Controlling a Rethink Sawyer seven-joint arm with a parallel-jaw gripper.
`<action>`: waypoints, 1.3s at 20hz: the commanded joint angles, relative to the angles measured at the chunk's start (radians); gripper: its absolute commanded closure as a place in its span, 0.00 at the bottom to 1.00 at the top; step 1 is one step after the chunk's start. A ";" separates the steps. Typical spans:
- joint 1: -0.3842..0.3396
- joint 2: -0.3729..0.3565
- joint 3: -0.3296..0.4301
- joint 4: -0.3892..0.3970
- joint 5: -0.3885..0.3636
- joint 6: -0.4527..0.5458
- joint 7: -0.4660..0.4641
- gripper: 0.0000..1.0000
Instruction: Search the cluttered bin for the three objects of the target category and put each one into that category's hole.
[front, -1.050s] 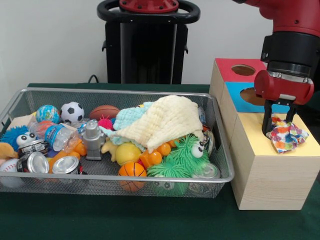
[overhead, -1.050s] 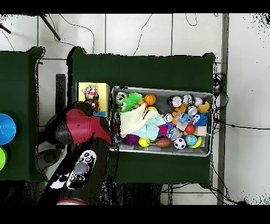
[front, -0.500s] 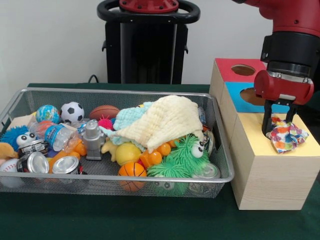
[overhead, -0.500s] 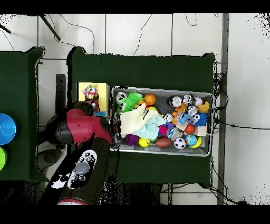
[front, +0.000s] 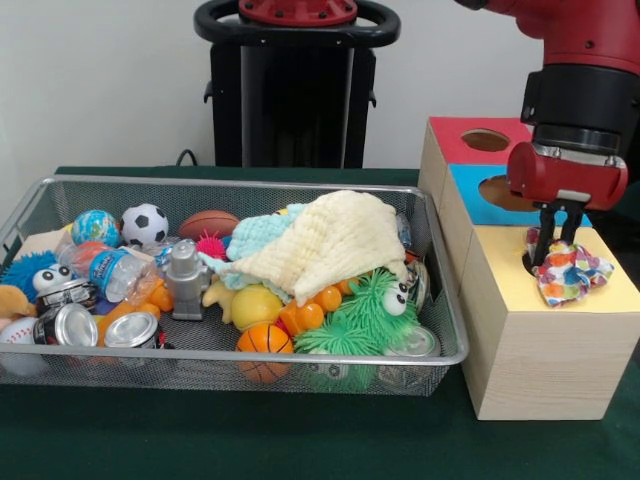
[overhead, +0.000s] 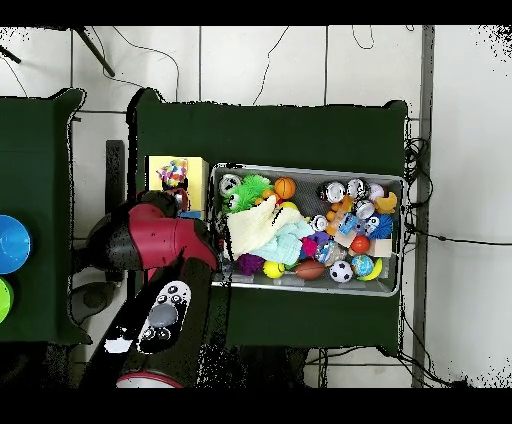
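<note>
End effector (front: 553, 245): fingers drawn close together, pinching the top of the cloth, directly over the yellow box.
Cloth (front: 566, 272): multicoloured, crumpled, lying at the hole in the yellow box (front: 600, 300) top; part spreads over the box surface.
Boxes: three in a row beside the bin, yellow nearest the camera, then blue (front: 478, 195), then red (front: 462, 138); round holes show in blue and red.
Bin (front: 300, 358): wire mesh, on the green table (front: 250, 440), just beside the boxes.
Bin contents: cream cloth (front: 330, 238) draped over the heap, pale teal cloth (front: 258, 236) beside it; balls, cans, green fuzzy toy (front: 370, 310) around.
Overhead: arm (overhead: 150, 245) covers the blue and red boxes; cloth (overhead: 173, 172) visible on yellow.
</note>
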 joint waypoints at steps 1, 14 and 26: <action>-0.040 0.021 0.116 0.127 -0.001 0.102 0.155 1.00; -0.035 0.024 0.114 0.129 -0.005 0.088 0.159 1.00; -0.038 0.016 0.119 0.133 -0.001 0.103 0.160 0.00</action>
